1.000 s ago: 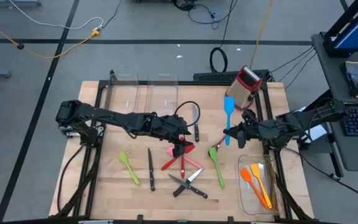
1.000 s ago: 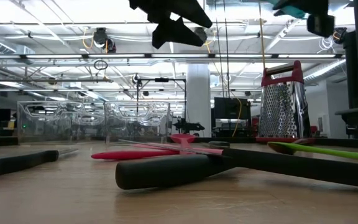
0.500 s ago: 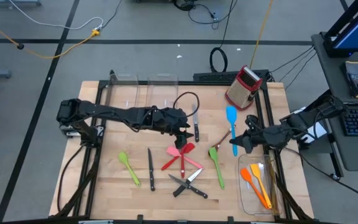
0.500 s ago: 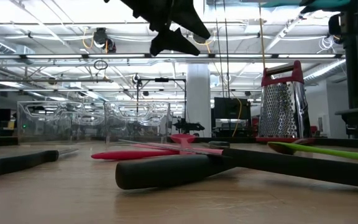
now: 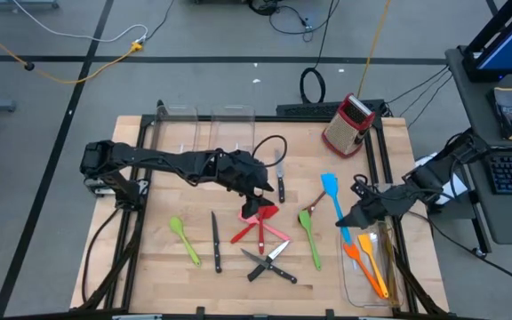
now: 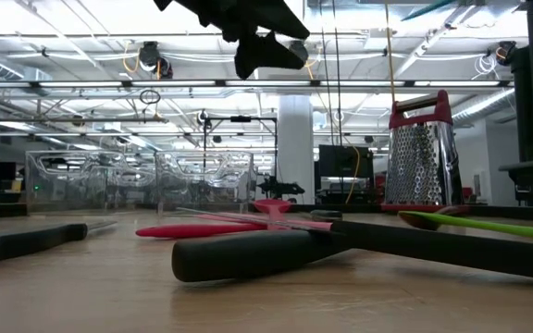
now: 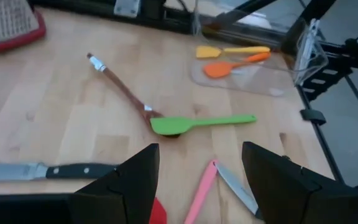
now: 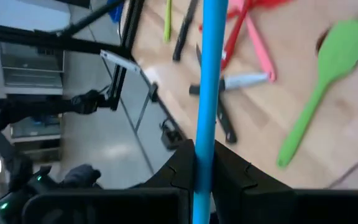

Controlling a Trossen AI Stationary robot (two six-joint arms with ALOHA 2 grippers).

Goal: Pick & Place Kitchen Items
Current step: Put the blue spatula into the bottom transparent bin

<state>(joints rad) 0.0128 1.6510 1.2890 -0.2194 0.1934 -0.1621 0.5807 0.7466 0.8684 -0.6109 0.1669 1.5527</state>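
My right gripper (image 5: 351, 218) is shut on a blue spatula (image 5: 332, 191), held in the air by the far left corner of a clear bin (image 5: 349, 280) that holds orange and yellow spatulas (image 5: 367, 258). My left gripper (image 7: 201, 180) hangs open above the table's middle, over the crossed red and pink spatulas (image 5: 258, 227). Lying flat on the wood are a green spatula (image 7: 197, 122) with its blade over a brown spoon (image 7: 120, 90), a green spoon (image 5: 185, 240) and black-handled knives (image 5: 215, 240). My right gripper pinches the blue spatula's handle (image 8: 207, 124) between its two fingers, on the half away from the blade. The fingers come from the table's right side, slanting down, and lie across the handle. The spatula is lifted clear, its blade (image 5: 330, 184) toward the far edge.
A red box grater (image 5: 349, 124) stands at the far right. Two clear bins (image 5: 212, 133) stand along the far edge. Crossed knives (image 5: 269, 262) lie near the front. A black cable loop (image 5: 269, 151) lies behind my left gripper.
My right gripper has carried the blue spatula toward the near edge, to beside the clear bin, rolling as it went; the spatula now slants instead of pointing straight at the far edge. My left gripper has swung slightly and stays open.
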